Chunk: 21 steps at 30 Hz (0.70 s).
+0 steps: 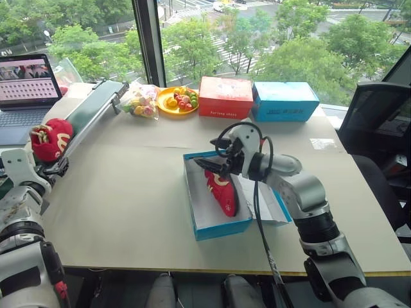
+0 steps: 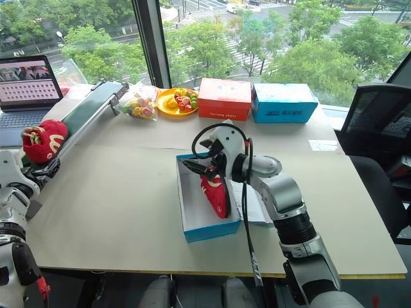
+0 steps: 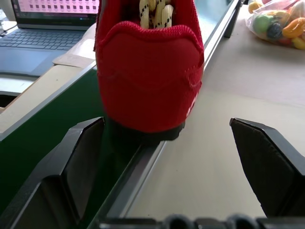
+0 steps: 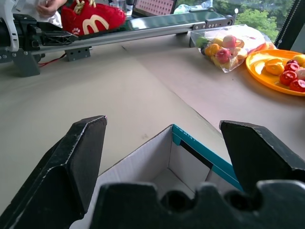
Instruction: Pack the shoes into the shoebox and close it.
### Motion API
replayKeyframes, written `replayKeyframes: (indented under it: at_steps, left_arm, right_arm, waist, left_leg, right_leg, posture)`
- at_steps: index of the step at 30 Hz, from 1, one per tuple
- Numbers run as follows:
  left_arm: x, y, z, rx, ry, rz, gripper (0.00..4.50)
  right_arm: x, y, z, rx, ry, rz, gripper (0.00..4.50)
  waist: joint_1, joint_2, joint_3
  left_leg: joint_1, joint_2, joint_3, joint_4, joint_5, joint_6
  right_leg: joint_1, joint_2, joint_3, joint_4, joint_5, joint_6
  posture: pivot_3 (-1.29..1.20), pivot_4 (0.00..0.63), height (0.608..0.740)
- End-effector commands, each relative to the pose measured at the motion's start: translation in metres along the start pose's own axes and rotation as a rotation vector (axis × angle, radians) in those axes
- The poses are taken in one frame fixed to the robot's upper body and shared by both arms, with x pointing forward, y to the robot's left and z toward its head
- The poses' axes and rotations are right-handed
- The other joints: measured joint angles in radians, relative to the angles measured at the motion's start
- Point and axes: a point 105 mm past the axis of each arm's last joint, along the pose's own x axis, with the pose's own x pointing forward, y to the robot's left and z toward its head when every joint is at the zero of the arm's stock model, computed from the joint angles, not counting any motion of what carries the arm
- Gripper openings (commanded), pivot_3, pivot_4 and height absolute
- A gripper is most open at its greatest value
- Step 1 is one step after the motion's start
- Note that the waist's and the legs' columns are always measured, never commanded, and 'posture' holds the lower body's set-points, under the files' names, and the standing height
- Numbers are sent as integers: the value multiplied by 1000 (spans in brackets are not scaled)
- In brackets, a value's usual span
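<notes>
Red shoe lies in the shoebox (another on the conveyor).

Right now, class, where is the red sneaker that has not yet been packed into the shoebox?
In the left eye view, the unpacked sneaker sits at the table's far left on the green conveyor, just before the open left gripper and below the laptop.

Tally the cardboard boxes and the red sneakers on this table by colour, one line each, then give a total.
Bright red sneakers: 2, one inside the open box, one on the green conveyor
Bright blue open shoebox: 1
Red cardboard box: 1
Paler blue cardboard box: 1
Total: 5
</notes>
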Motion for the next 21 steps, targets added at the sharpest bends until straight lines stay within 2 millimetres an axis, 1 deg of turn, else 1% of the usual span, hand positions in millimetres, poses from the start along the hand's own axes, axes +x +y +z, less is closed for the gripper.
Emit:
replayKeyframes:
  at_steps: [1, 7, 8, 9, 11, 13, 14, 15, 17, 19, 20, 21]
  left_arm:
    - [-5, 18, 16, 19, -52, 55, 4500]
    - [-9, 23, 5, 8, -26, 75, 4500]
    - [-9, 21, 5, -10, -31, 60, 3983]
    - [-9, 19, 5, -21, -38, 50, 3840]
    - [-8, 17, 5, -26, -44, 37, 3058]
    - [-6, 12, 7, -16, -51, 25, 2618]
    - [-3, 5, 10, -34, -68, 12, 2556]
    - [2, -11, 12, -26, -89, -46, 2530]
    - [7, -47, 18, 61, -130, -184, 2530]
    - [7, -91, 34, 26, -217, -321, 2530]
    - [4, -110, 42, -2, -248, -378, 2530]
    - [0, -124, 47, -17, -266, -421, 2530]
  right_arm:
    - [-5, -5, 13, -36, -35, -28, 4481]
    - [-3, -6, 14, -48, -28, -31, 4481]
    - [-3, -6, 14, -48, -29, -32, 4500]
    - [-3, -7, 14, -48, -28, -32, 4500]
    - [-3, -6, 14, -48, -28, -32, 4500]
    - [-3, -6, 15, -45, -31, -29, 4500]
    - [-3, -5, 16, -38, -36, -27, 4500]
    - [-4, -5, 18, -21, -47, -25, 4500]
    - [-5, -5, 22, 16, -72, -25, 4500]
    - [-7, -6, 28, 101, -114, -22, 4500]
    - [-7, -6, 30, 153, -133, -12, 4500]
    - [-8, -5, 32, 192, -147, -2, 4500]
  waist:
    - [0, 0, 0]
    - [5, 0, 0]
    - [9, 0, 0]
    - [11, 0, 0]
    - [18, 0, 0]
    - [23, 0, 0]
    - [26, 0, 0]
    - [29, 0, 0]
    - [43, 0, 0]
    - [52, 0, 0]
    - [54, 0, 0]
    - [52, -1, 0]
  left_leg:
    - [0, 0, 0, 0, 0, 0]
    - [0, 0, 0, 0, 0, 0]
    - [0, 0, 0, 0, 0, 0]
    - [0, 0, 0, 0, 0, 0]
    - [0, 0, 0, 0, 0, -1]
    - [0, 0, 0, 0, 0, -1]
    - [0, 0, 0, 0, 0, -1]
    - [0, 0, 0, 0, 0, -1]
    - [0, 0, 0, 0, 1, -1]
    - [-1, 0, 0, 1, 1, -2]
    - [-1, 0, 0, 1, 1, -2]
    - [-2, 0, 0, 2, 1, -2]
  right_leg:
    - [0, 0, 0, 0, 0, 0]
    - [0, 0, 0, 0, 0, 0]
    - [0, 0, 0, 0, 0, 0]
    - [0, 0, 0, 1, 0, 0]
    - [0, 0, -1, 1, 0, 0]
    - [0, 0, -1, 1, 0, 0]
    - [0, 0, -1, 1, 0, 0]
    - [0, 0, -1, 1, 0, 0]
    - [0, 0, -1, 1, 0, 0]
    - [1, -1, -2, 0, 0, 0]
    - [1, -1, -2, 1, 0, 0]
    - [1, -1, -3, 1, 0, -1]
  posture:
    - [0, 150, 739]
    - [0, 150, 739]
    - [0, 150, 739]
    - [0, 150, 739]
    - [0, 150, 739]
    - [0, 150, 739]
    - [0, 150, 739]
    - [0, 150, 739]
    - [0, 150, 739]
    - [0, 150, 739]
    - [0, 150, 739]
    - [0, 150, 739]
